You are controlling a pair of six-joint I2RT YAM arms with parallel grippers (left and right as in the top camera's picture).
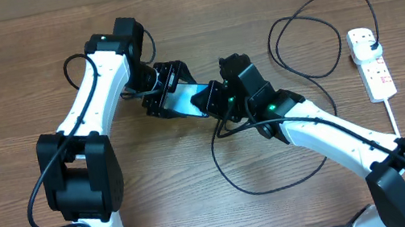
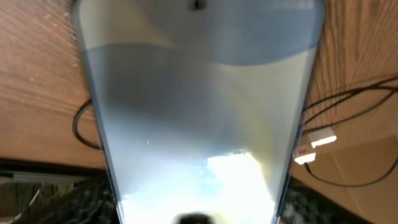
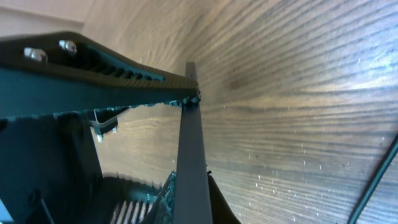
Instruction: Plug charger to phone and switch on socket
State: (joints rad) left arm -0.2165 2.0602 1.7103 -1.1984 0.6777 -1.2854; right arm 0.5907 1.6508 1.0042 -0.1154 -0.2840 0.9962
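Right claw clamps the phone (image 1: 190, 97); left claw is opening to let go of its other end. Overhead and left wrist views show the charger (image 1: 312, 31) plugged into the socket (image 1: 371, 62) on the wooden worktop (image 1: 17, 77).

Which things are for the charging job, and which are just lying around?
For the job: slim black-edged phone with light-blue screen; long thin black charger cable; long white power-strip socket.
Just there: brown wooden table.
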